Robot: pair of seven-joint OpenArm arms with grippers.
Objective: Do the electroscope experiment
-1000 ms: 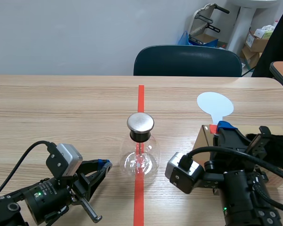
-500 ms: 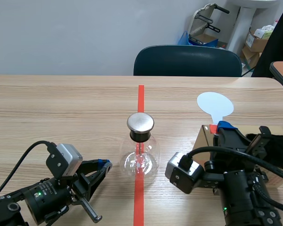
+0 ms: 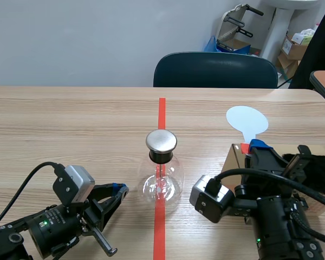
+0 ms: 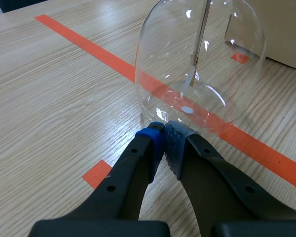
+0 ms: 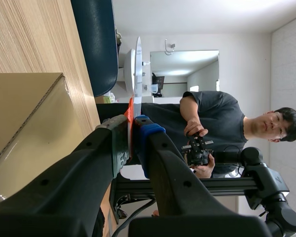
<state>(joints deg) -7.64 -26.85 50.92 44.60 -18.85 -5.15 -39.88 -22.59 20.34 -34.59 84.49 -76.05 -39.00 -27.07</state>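
- On the wooden table [image 3: 70,124], an orange-red tape line [image 3: 162,108] runs away from the robot down the middle.
- Behind the far edge stands a dark teal chair [image 3: 215,70].
- A person in a black shirt [image 5: 212,123] appears in the right wrist view, hands on a small black device.
- A cardboard box [image 3: 233,161] sits right of centre, largely hidden by the right arm.
- The electroscope [image 3: 161,173], a clear glass flask, stands upright on the tape line at the table's centre. It has a black neck and a round metal cap [image 3: 161,141]. A thin rod [image 4: 201,34] hangs inside the glass.
- The left gripper [image 3: 119,190] lies low on the table, left of the flask. Its jaws are clenched on nothing, pads meeting, tips just beside the glass base. Contact cannot be confirmed.
- The right gripper [image 3: 253,146] sits over the box, jaws grasping the paddle [image 3: 247,121] by its orange-red handle.
- The paddle's pale round disc points away from the robot, well apart from the flask.
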